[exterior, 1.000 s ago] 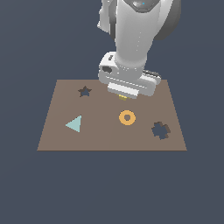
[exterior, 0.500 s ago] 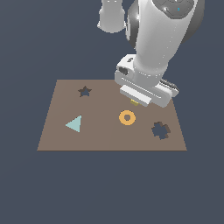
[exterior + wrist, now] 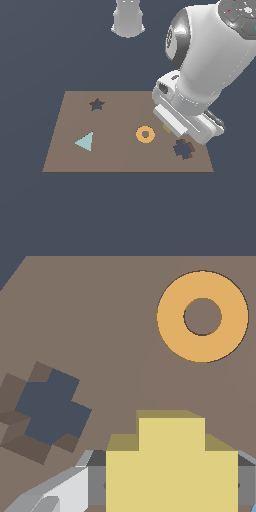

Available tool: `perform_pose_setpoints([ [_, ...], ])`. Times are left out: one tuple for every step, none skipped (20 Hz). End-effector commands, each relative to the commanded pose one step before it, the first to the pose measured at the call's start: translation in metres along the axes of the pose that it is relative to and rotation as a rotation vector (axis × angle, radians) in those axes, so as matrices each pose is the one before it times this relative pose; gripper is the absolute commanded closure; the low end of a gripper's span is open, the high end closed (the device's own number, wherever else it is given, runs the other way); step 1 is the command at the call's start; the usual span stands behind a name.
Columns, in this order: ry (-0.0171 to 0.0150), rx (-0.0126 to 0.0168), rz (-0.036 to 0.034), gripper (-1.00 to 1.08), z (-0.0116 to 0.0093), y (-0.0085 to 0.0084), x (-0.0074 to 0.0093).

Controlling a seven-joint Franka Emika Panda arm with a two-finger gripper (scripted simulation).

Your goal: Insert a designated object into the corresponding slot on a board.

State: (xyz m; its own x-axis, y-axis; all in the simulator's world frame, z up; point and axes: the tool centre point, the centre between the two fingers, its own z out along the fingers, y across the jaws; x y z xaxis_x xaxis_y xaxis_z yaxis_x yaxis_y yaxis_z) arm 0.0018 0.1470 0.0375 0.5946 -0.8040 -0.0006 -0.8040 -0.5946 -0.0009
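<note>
The brown board (image 3: pixel 120 155) lies flat. My gripper (image 3: pixel 168 129) is shut on the pale-yellow stepped piece (image 3: pixel 166 128) and holds it just above the board, between the orange ring (image 3: pixel 145 134) and the dark cross-shaped slot (image 3: pixel 184 149). In the wrist view the yellow piece (image 3: pixel 170 456) sits between the grey fingers (image 3: pixel 96 486), with the cross slot (image 3: pixel 47 411) off to one side and the ring (image 3: pixel 202 316) ahead. The piece is beside the slot, not over it. The gripper hides most of the yellow piece in the exterior view.
A light-blue triangle (image 3: pixel 85 141) lies on the board's exterior-view left. A dark star-shaped hole (image 3: pixel 96 104) is near the far edge. The arm's base (image 3: pixel 128 19) stands behind the board.
The arm has swung toward the exterior view's right and nearer the front, carrying the yellow piece from behind the ring to close beside the cross slot.
</note>
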Motion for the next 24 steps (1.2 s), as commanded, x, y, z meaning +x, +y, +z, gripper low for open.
perform_pose_setpoints([
  [0.00039, 0.00031, 0.07815, 1.08, -0.00094, -0.01555, 0.00167],
  [0.00001, -0.00001, 0.02760, 1.08, -0.00022, -0.00569, 0.00047],
  [0.00001, -0.00002, 0.02649, 1.08, -0.00021, -0.00545, 0.00048],
  [0.00001, -0.00002, 0.02534, 1.08, -0.00019, -0.00522, 0.00049],
  [0.00001, -0.00003, 0.02417, 1.08, -0.00018, -0.00497, 0.00049],
  [0.00001, -0.00003, 0.02298, 1.08, -0.00017, -0.00472, 0.00050],
  [0.00001, -0.00003, 0.02175, 1.08, -0.00016, -0.00447, 0.00050],
  [0.00000, -0.00004, 0.02051, 1.08, -0.00015, -0.00422, 0.00049],
  [0.00000, -0.00004, 0.01927, 1.08, -0.00013, -0.00396, 0.00050],
  [0.00000, -0.00004, 0.01801, 1.08, -0.00012, -0.00371, 0.00048],
  [0.00000, -0.00004, 0.01674, 1.08, -0.00011, -0.00345, 0.00048],
  [0.00000, -0.00004, 0.01547, 1.08, -0.00010, -0.00318, 0.00047],
  [0.00000, -0.00004, 0.01417, 1.08, -0.00009, -0.00292, 0.00045],
  [0.00000, -0.00004, 0.01286, 1.08, -0.00008, -0.00266, 0.00042],
  [0.00000, -0.00003, 0.01160, 1.08, -0.00007, -0.00240, 0.00041],
  [0.00000, -0.00003, 0.01036, 1.08, -0.00006, -0.00214, 0.00039],
  [0.00000, -0.00003, 0.00916, 1.08, -0.00005, -0.00190, 0.00037],
  [0.00000, -0.00002, 0.00796, 1.08, -0.00004, -0.00166, 0.00033],
  [0.00000, -0.00002, 0.00684, 1.08, -0.00004, -0.00143, 0.00031],
  [0.00000, -0.00002, 0.00574, 1.08, -0.00003, -0.00120, 0.00029],
  [0.00000, -0.00001, 0.00463, 1.08, -0.00002, -0.00097, 0.00024],
  [0.00000, -0.00001, 0.00359, 1.08, -0.00002, -0.00075, 0.00020],
  [0.00000, -0.00001, 0.00249, 1.08, -0.00001, -0.00053, 0.00011],
  [0.00000, 0.00000, 0.00154, 1.08, -0.00001, -0.00032, 0.00012],
])
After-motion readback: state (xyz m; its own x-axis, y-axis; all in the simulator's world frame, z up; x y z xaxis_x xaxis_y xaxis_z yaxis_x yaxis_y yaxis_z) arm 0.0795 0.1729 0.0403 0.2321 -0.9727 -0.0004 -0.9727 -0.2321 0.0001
